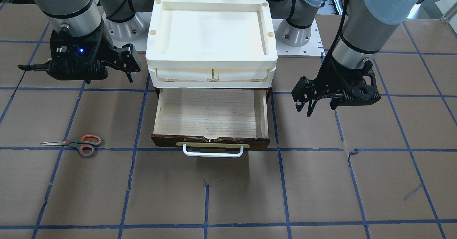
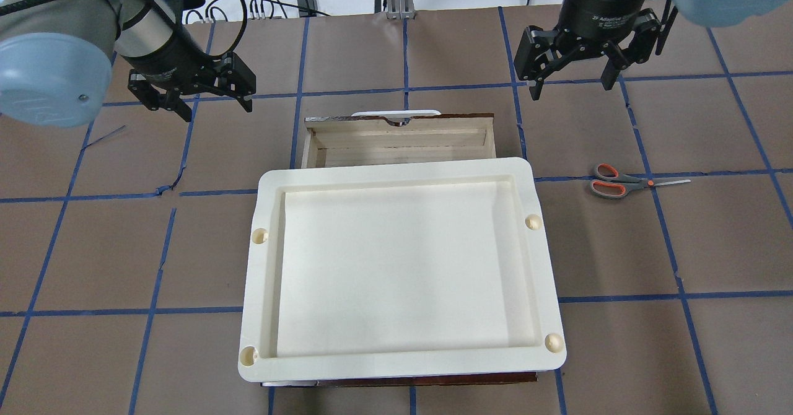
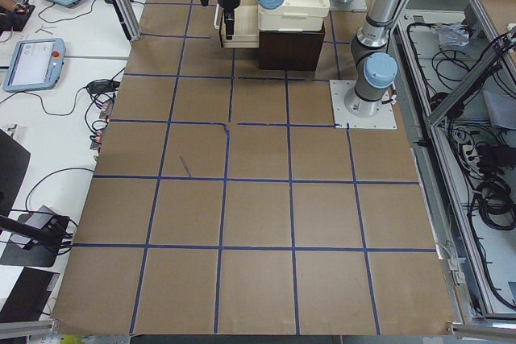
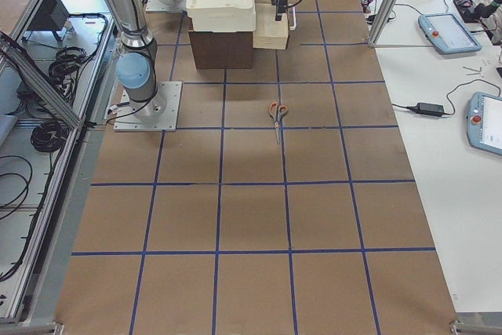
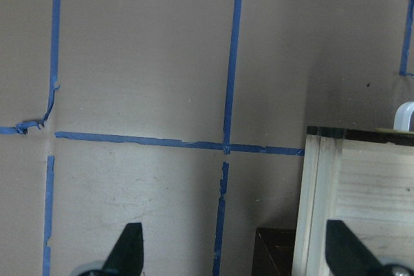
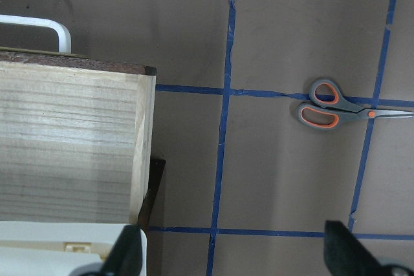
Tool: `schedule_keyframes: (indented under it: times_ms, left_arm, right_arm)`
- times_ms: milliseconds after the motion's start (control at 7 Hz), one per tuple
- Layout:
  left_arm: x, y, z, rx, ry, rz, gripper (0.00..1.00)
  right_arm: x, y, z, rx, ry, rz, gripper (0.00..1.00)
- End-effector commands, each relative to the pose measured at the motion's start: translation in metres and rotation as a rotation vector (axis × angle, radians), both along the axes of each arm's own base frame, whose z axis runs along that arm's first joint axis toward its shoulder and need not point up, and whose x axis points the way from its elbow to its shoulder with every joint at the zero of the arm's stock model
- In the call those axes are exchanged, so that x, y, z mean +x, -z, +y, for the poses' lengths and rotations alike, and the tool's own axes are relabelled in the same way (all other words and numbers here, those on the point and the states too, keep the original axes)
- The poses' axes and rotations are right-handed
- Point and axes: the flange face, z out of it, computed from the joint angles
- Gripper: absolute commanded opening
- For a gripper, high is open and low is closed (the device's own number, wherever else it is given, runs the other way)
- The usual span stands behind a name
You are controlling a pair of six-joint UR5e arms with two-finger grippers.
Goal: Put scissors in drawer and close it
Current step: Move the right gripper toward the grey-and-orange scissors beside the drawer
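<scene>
The scissors [image 2: 619, 183] lie flat on the brown table, on my right of the drawer, blades pointing away from it. They also show in the front view [image 1: 76, 144] and the right wrist view [image 6: 336, 105]. The drawer [image 2: 396, 139] is pulled open, pale wood inside and empty, with its dark front and white bar handle [image 1: 213, 152] facing away from me. My right gripper [image 2: 572, 90] hovers open beyond the drawer's right corner, apart from the scissors. My left gripper [image 2: 217, 111] hovers open off the drawer's left corner.
A cream plastic tray box [image 2: 403, 266] sits on top of the dark cabinet that holds the drawer. Blue tape lines grid the brown table. Both arm bases [image 1: 300, 32] stand behind the cabinet.
</scene>
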Motion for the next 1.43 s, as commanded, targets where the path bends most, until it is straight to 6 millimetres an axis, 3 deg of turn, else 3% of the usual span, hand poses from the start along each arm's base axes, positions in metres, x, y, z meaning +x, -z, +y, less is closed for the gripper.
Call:
schedule_keyframes:
  times_ms: [0,286,429,571,714,1000,1286]
  left_arm:
    - [0.003,0.001,0.000,0.001,-0.007,-0.001,1.00]
    - [0.008,0.002,-0.001,-0.001,-0.014,-0.006,1.00]
    - [0.007,0.002,0.000,0.001,-0.012,-0.006,1.00]
    - [0.009,-0.011,-0.003,-0.031,-0.016,-0.011,1.00]
    - [0.007,0.002,0.002,0.005,-0.010,-0.020,1.00]
    - [0.008,0.003,0.002,0.005,-0.012,-0.021,1.00]
    - [0.010,0.002,0.002,0.002,-0.013,-0.021,1.00]
  right_arm:
    - [-0.001,0.001,0.001,0.022,0.012,0.013,1.00]
    - [0.000,0.021,0.000,0.067,0.010,0.002,1.00]
    - [0.002,0.045,0.004,0.124,0.002,-0.017,1.00]
    - [0.001,0.064,-0.009,0.143,-0.013,-0.019,1.00]
    - [-0.014,0.073,-0.023,0.134,-0.119,-0.022,1.00]
    - [-0.096,0.086,-0.036,0.150,-0.367,-0.114,1.00]
    - [-0.141,0.130,-0.042,0.125,-0.551,-0.158,1.00]
